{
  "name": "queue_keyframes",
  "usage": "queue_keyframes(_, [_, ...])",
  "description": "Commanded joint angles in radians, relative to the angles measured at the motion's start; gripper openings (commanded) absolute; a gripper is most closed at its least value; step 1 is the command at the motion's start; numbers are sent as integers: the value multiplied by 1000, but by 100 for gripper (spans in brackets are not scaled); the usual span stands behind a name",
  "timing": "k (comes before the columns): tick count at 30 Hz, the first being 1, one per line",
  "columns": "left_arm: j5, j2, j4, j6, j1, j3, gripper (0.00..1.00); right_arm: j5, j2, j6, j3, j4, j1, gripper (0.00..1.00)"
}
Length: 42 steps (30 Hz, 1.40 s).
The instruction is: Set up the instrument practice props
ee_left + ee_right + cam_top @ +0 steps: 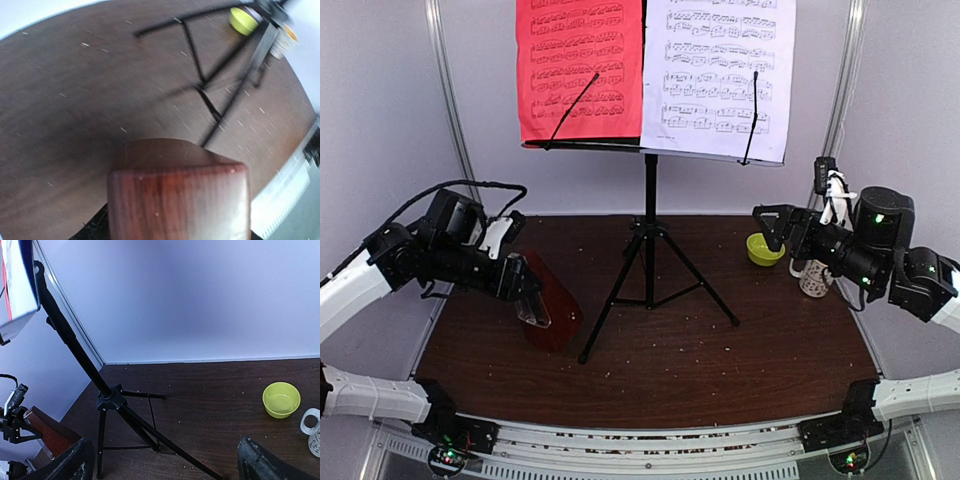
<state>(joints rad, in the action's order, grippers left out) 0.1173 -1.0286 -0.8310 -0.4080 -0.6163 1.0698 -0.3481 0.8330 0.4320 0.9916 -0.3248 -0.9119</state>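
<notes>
Close to the near-left part of the table [720,350], the left gripper [525,290] has its jaws pinching the metronome [552,305], which is tilted toward the arm rather than standing square. I cannot tell whether its base touches the wood. It sits just beside the left front leg of the music stand [649,230].

The metronome's body looks stiff and glossy, with faces that taper upward, so a pinch high on it would likely creep toward the tip. A hold lower down, across two opposite flat faces, should be surer. It is probably light enough for one arm, but top-narrow and easy to topple, so it wants its base brought flat before it is let go.

Further in, the stand's tripod is planted mid-table. To the right, the right gripper [165,460] hovers with its jaws spread wide and nothing between them. A green bowl [765,249] and a spotted mug [814,280] stand near it.

Farthest back and highest, the red sheet [580,70] and white sheet [720,70] lie side by side on the stand's desk, each under a wire retainer. As thin, limp paper, they would likely slide or crease if nudged.
</notes>
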Motion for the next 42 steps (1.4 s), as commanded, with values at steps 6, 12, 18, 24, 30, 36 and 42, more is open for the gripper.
queue_keyframes(6, [-37, 75, 92, -100, -397, -18, 16, 85, 3, 26, -44, 7, 4, 100])
queue_keyframes(12, [-58, -55, 274, -97, -493, 26, 14, 96, -13, 51, -69, -13, 5, 100])
queue_keyframes(18, [-98, -284, 443, -35, -519, 116, 14, 95, -48, 77, -97, -47, 5, 100])
queue_keyframes(24, [-166, -458, 558, -28, -533, 178, 13, 107, -67, 96, -124, -108, 5, 100])
queue_keyframes(30, [-321, -564, 536, -54, -547, 256, 11, 156, -71, 120, -170, -128, 5, 100])
queue_keyframes(36, [-365, -652, 478, -89, -582, 323, 18, 238, -25, 121, -183, -113, 5, 100])
queue_keyframes(42, [-329, -674, 497, -141, -586, 308, 31, 292, 13, 119, -197, -90, 5, 100])
